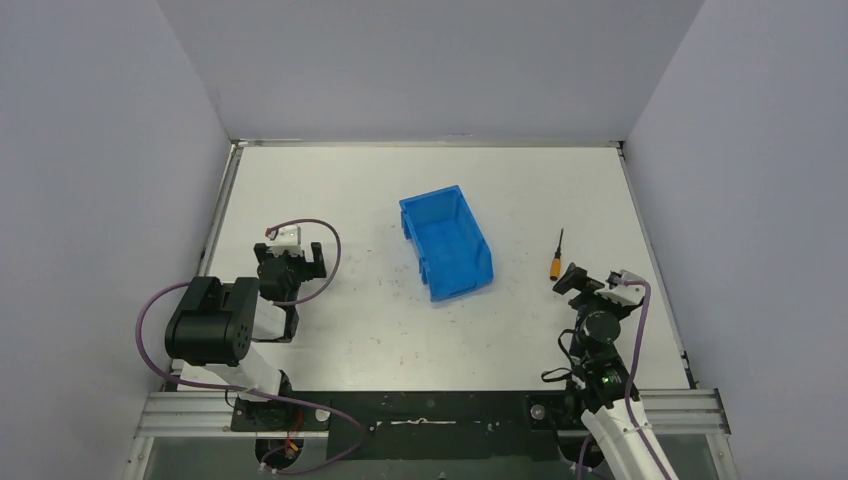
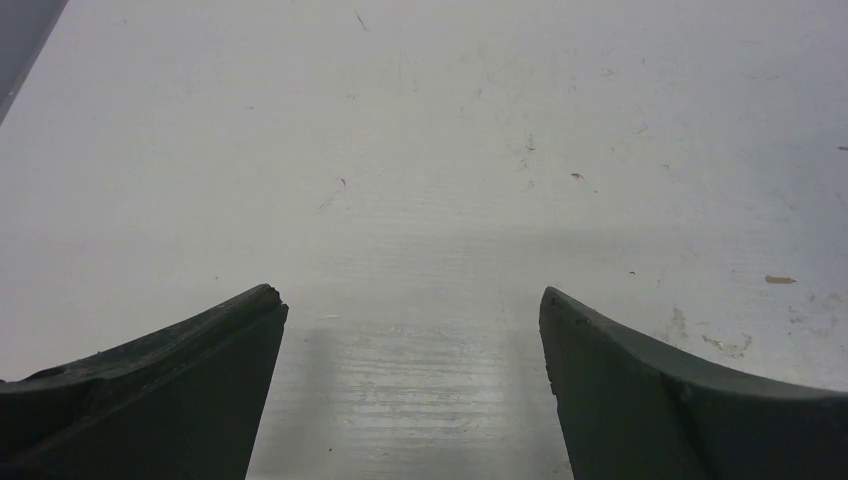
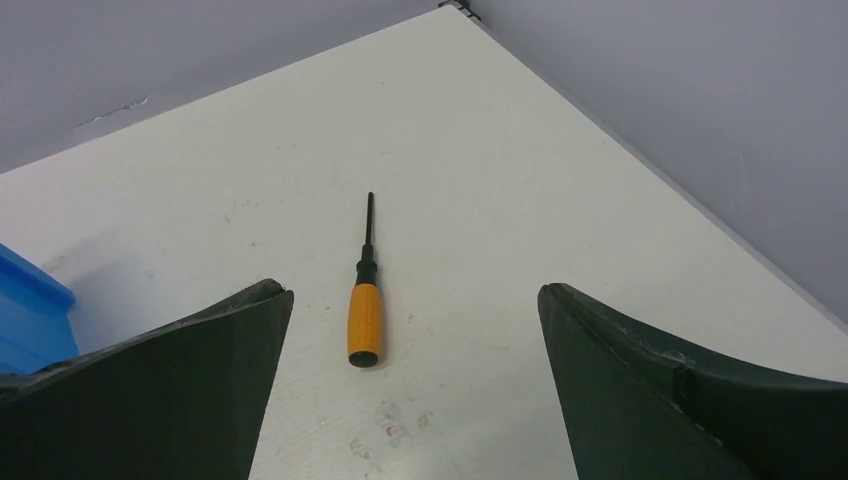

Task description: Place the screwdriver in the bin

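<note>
The screwdriver (image 1: pixel 557 254), thin black shaft and short orange handle, lies flat on the white table to the right of the bin, handle toward me. In the right wrist view the screwdriver (image 3: pixel 365 300) lies just ahead of my open right gripper (image 3: pixel 412 300), its handle end between the fingertips' lines and apart from both. The blue bin (image 1: pixel 446 241) stands open-topped at mid-table; its corner (image 3: pixel 25 310) shows at the left edge of the right wrist view. My right gripper (image 1: pixel 592 281) sits just near-right of the screwdriver. My left gripper (image 1: pixel 290 258) is open and empty over bare table, also in the left wrist view (image 2: pixel 412 305).
Grey walls close the table (image 1: pixel 330 330) on the left, back and right. A dark panel (image 1: pixel 430 408) runs along the near edge between the arm bases. Purple cables loop round both arms.
</note>
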{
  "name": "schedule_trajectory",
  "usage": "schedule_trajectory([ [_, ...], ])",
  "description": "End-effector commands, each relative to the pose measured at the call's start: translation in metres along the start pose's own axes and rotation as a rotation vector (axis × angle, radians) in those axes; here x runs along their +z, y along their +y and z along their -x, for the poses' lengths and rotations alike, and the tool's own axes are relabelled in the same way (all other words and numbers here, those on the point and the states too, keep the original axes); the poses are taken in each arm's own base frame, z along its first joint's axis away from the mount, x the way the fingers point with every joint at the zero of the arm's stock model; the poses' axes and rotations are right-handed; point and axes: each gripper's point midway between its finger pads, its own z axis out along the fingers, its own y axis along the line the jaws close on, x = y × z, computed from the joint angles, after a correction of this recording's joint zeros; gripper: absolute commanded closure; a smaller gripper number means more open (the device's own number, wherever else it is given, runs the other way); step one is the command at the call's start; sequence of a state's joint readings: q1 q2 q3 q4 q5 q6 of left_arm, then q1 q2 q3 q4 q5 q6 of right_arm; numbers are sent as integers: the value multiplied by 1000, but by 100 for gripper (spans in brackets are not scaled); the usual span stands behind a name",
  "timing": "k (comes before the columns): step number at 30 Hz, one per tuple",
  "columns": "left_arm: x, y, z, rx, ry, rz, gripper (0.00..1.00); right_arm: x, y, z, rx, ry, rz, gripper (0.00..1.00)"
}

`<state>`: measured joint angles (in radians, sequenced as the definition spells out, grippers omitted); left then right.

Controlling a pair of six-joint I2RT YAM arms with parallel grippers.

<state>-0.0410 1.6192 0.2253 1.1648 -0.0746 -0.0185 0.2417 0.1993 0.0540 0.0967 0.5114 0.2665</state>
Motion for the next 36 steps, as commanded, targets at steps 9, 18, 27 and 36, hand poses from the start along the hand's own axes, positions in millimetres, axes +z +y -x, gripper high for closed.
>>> schedule_trajectory([
  [9,7,2,27,-15,-90,10,3,15,15,27,15,65,-36,0],
  [18,7,2,27,-15,-90,10,3,67,26,-17,-228,540,-83,0],
  [27,6,2,26,-15,-89,10,3,95,36,-111,-159,945,84,2],
  [36,6,2,26,-13,-89,10,3,94,23,-146,-217,1045,46,54],
])
